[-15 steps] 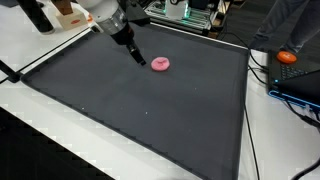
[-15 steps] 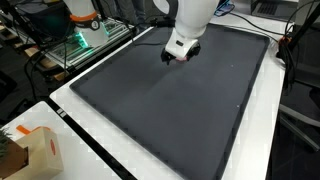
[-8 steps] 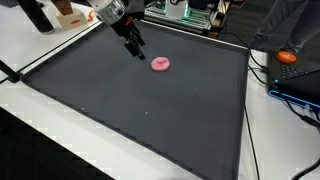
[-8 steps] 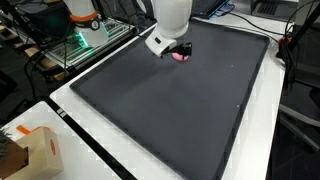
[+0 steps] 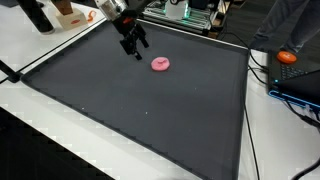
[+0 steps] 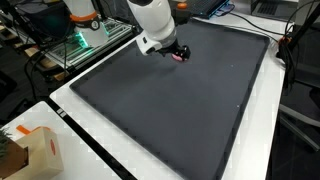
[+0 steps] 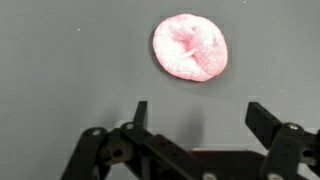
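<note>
Wrist view: pink ring point(image 7: 190, 48) beyond claw point(image 7: 197, 108)

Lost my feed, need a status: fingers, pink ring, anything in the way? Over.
Fingers open, empty. Pink ring flat on dark mat, apart from fingers. Nothing between them.

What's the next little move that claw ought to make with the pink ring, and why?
Probably ease forward and down toward the pink ring. The claw stands open and empty. In the wrist view the ring lies on the dark mat just ahead of it, roughly in line with its gap, so a short advance should straddle the ring.
</note>
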Controlling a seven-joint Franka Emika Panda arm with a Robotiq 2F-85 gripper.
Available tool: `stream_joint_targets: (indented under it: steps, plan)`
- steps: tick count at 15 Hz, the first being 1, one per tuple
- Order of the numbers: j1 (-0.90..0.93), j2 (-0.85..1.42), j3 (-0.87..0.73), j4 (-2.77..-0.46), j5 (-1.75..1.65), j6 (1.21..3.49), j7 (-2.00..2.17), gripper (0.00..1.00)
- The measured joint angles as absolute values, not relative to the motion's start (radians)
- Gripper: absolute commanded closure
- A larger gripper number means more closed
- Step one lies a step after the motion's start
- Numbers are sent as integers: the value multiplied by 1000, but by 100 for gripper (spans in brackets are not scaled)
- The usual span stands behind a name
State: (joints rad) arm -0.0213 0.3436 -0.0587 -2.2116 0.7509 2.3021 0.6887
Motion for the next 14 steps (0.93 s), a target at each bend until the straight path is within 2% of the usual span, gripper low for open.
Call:
stream_joint_targets:
  steps: [14]
  plan:
    - [43,218,-48,-2262,688,2317,772,0]
